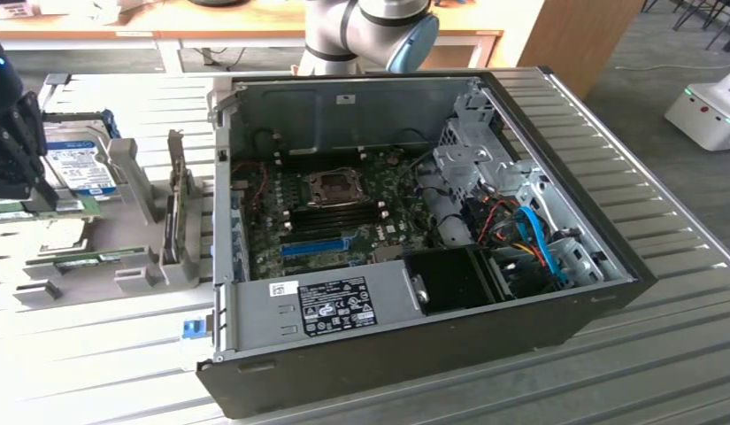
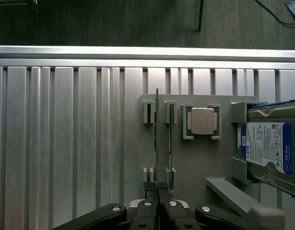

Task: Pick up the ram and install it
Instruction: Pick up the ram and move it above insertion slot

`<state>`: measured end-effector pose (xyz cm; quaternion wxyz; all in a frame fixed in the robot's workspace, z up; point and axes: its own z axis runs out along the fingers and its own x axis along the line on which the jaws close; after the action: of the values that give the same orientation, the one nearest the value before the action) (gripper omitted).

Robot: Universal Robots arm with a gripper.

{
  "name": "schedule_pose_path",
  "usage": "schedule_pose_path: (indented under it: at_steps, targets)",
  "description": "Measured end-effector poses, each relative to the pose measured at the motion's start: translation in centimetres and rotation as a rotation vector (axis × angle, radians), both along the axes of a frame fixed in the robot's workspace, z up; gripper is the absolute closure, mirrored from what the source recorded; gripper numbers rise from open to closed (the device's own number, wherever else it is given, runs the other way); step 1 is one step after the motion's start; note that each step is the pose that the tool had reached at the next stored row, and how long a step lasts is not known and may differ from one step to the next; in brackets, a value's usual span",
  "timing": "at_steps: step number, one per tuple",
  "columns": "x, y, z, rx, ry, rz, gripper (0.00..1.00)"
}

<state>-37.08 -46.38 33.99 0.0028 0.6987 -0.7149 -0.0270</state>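
The ribbed metal desk point(image 1: 648, 354) carries everything. Its biggest load is the open computer case point(image 1: 377, 381), laid on its side with the panel off so the motherboard point(image 1: 377, 221) faces up and can be reached from above. On the board, the dark memory slots point(image 1: 335, 212) lie beside the processor socket, with a long blue slot point(image 1: 311, 246) nearer the case front.

At the exterior view's left sits a grey parts holder point(image 2: 195, 163), well apart from the case's inside. It keeps each part in a fixed pose for picking. A silver hard drive point(image 2: 265, 146) with a blue label leans in a cradle, and a processor chip point(image 2: 202, 120) lies flat in a square pocket.

The pincer point(image 2: 158, 188) hangs over this holder, with its fingers drawn narrow. In the wrist view they close on the middle of the ram point(image 2: 157, 139), one finger on each flat face.

The ram stood on its long edge between the small slotted posts of the holder. This left its thin top edge free for such a pinch. It has now lifted clear of the posts. A second stick point(image 2: 170, 139) stands just beside it, parallel and untouched. The ram is not yet near the motherboard.
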Motion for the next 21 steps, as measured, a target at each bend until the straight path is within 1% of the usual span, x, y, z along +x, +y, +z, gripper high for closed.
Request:
schedule_pose_path:
  at_steps: [21]
  targets:
    - [0.0,0.00,3.43,0.0001,0.0000,0.000,0.88]
